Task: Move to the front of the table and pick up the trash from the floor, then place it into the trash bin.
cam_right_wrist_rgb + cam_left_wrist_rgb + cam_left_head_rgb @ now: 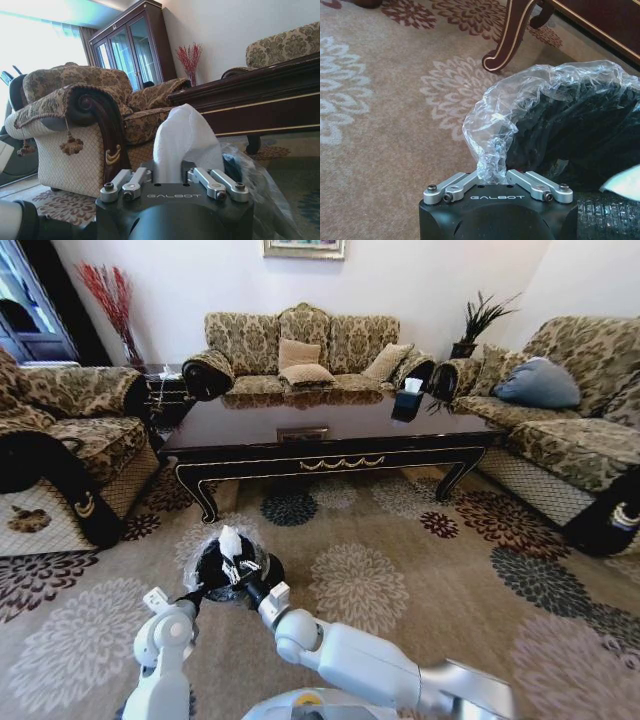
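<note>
White tissue [184, 140] sits between right end effector's fingers, seemingly clamped, over bin [222, 570].

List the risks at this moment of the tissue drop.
1. The left pincer is pinching the liner of the trash bin; any pull could drag the liner off the rim or tip the bin.
2. The right pincer holds the white tissue close to the rim; released off-centre, it may land on the carpet.
</note>
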`<state>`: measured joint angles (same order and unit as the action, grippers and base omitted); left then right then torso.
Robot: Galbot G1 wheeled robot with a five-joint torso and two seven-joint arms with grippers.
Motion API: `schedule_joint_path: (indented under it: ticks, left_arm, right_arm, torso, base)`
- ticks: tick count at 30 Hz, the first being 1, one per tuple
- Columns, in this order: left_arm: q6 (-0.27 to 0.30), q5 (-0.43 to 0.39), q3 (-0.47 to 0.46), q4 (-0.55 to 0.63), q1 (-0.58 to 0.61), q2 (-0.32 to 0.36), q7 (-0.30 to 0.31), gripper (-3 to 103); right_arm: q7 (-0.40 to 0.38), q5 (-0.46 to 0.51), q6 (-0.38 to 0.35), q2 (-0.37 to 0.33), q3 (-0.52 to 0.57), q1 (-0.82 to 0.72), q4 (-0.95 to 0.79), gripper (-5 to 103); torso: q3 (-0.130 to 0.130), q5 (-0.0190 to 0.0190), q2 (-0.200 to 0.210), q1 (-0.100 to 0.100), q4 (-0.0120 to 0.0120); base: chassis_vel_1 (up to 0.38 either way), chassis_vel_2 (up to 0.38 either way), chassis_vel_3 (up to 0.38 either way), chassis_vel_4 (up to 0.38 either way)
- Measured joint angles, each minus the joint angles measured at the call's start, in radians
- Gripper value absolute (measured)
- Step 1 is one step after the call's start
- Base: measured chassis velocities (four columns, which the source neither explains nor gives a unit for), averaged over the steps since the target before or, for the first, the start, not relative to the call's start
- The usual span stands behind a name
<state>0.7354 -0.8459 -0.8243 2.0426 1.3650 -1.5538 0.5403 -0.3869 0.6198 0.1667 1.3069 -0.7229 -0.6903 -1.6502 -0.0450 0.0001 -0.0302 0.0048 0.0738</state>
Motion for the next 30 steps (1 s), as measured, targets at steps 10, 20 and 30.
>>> schedule_joint_path:
  ticks: [10,20,30]
  left_arm:
    - [0.000,-0.012,-0.023,0.015,0.018,0.003,-0.002,2]
    - [0.000,-0.026,-0.041,0.045,0.042,0.000,-0.004,2]
    - [0.000,-0.037,-0.064,0.055,0.057,0.002,-0.004,2]
  right_arm:
    - [-0.021,-0.041,-0.003,-0.022,0.003,-0.031,-0.022,66]
    - [-0.038,-0.079,-0.013,-0.052,0.009,-0.059,-0.041,97]
    - [-0.042,-0.113,-0.012,-0.083,0.028,-0.092,-0.063,100]
  torso:
    - [0.000,-0.0001,0.000,0.000,0.0000]
    - [0.000,-0.0002,0.000,0.000,0.0001]
    - [0.000,-0.0001,0.000,0.000,0.0001]
  base:
    - [0.000,0.000,0.000,0.000]
    - [0.000,0.000,0.000,0.000]
    - [0.000,0.000,0.000,0.000]
